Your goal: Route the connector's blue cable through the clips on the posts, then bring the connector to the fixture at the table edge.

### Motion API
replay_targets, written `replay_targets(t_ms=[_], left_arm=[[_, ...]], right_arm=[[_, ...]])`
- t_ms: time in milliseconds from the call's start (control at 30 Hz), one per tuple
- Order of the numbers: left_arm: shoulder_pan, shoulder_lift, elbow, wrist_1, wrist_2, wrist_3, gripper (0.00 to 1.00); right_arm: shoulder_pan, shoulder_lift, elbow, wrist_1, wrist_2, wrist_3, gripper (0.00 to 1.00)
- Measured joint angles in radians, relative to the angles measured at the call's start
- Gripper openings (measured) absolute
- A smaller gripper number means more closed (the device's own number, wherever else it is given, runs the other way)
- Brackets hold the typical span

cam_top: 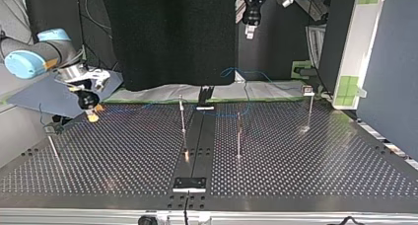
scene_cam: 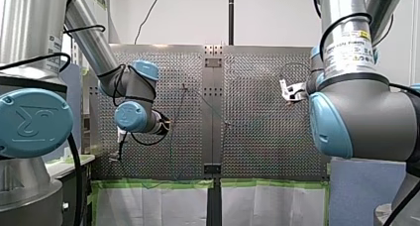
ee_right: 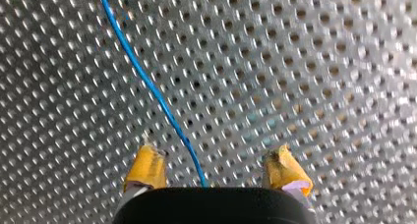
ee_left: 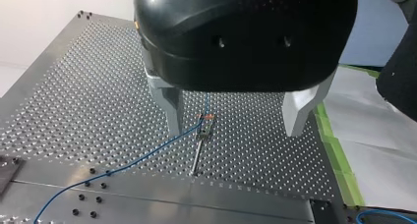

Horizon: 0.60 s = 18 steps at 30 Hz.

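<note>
Straddling the blue cable [ee_right: 147, 84], my right gripper [ee_right: 215, 167] is standing open; a centred, gentle close is looking advisable. My left gripper [ee_left: 236, 118] is hovering wide open above a post [ee_left: 199, 153].

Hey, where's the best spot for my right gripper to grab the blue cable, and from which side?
Grip the straight stretch of the blue cable that runs between the right gripper's open yellow pads, coming straight in toward the upright perforated panel. The cable is thin and lies between the pads, so closing across it there should pinch it.
</note>
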Motion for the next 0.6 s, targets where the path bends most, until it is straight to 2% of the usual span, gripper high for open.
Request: replay_targets(t_ms=[267, 467, 600], left_arm=[[0.012, 0.0, 0.002, 0.041, 0.0, -0.07, 1.0], [0.024, 0.0, 0.004, 0.091, 0.001, -0.123, 1.0], [0.03, 0.0, 0.006, 0.12, -0.001, -0.159, 1.0]], right_arm=[[0.073, -0.001, 0.065, -0.049, 0.071, 0.002, 1.0], [0.123, -0.006, 0.076, -0.053, 0.121, 0.004, 1.0], [0.161, -0.012, 0.077, -0.048, 0.159, 0.016, 1.0]])
